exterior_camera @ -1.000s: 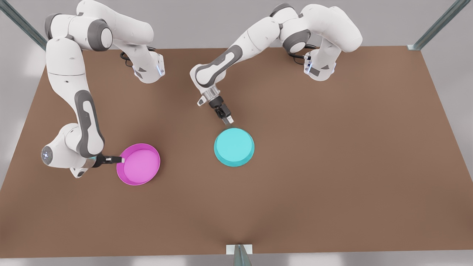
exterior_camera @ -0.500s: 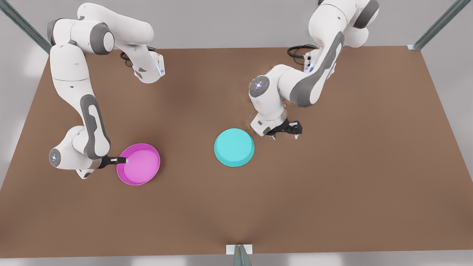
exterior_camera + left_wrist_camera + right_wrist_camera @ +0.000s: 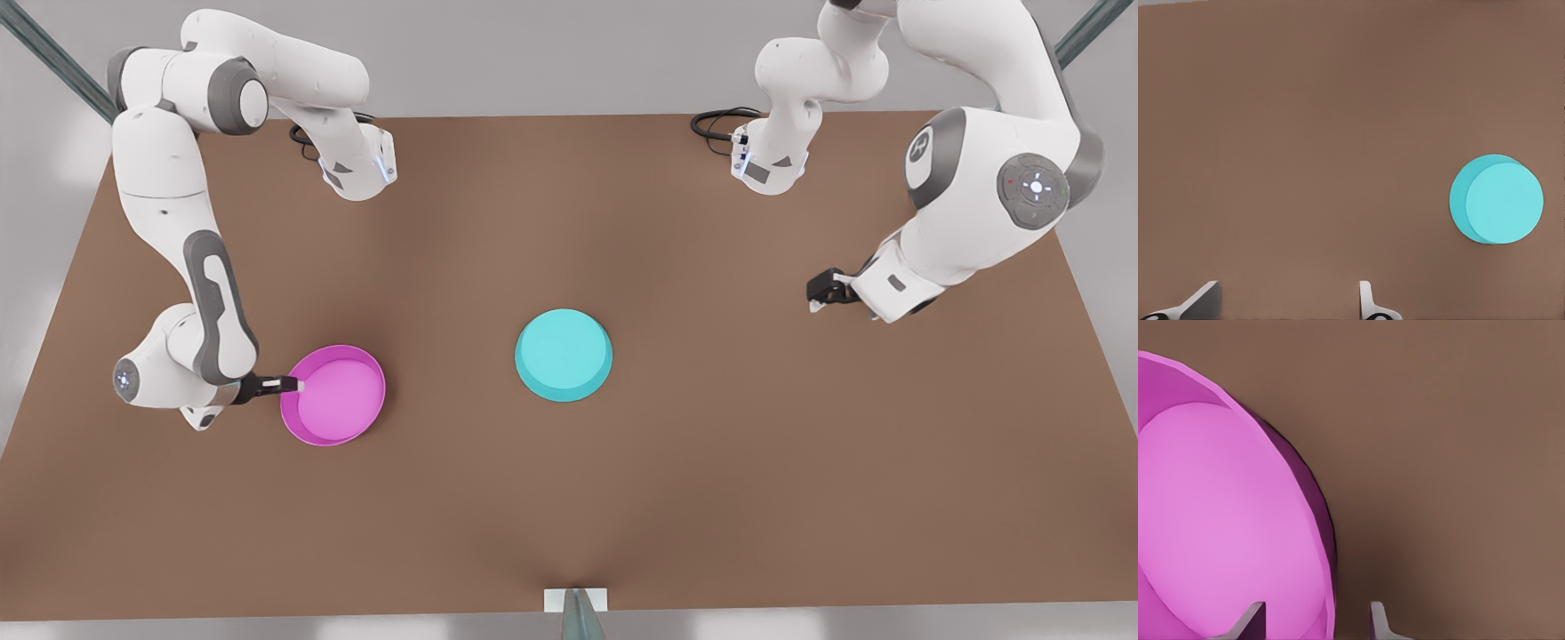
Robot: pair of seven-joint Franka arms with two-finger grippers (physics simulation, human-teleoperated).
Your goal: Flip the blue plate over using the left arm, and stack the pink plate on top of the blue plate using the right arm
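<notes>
The blue plate (image 3: 563,354) lies near the table's middle with its flat underside up; it also appears far off in the left wrist view (image 3: 1498,200). My left gripper (image 3: 813,293) hangs open (image 3: 1287,288) over bare table at the front view's right, well away from that plate. The pink plate (image 3: 333,395) rests rim-up at the front view's left. My right gripper (image 3: 289,385) is at its near-left rim, open, with one finger inside and one outside the rim (image 3: 1317,608). Much of the pink plate (image 3: 1218,520) shows in the right wrist view.
Both arm bases (image 3: 356,169) (image 3: 769,164) stand at the table's back edge, each with a black cable. Metal frame posts rise at the back corners, and one post (image 3: 576,613) sits at the front edge. Brown table (image 3: 711,462) stretches between and in front of the plates.
The left arm has swung from the blue plate's rim far out to the front view's right. The right gripper stays at the pink plate's rim, its arm shifting slightly.
</notes>
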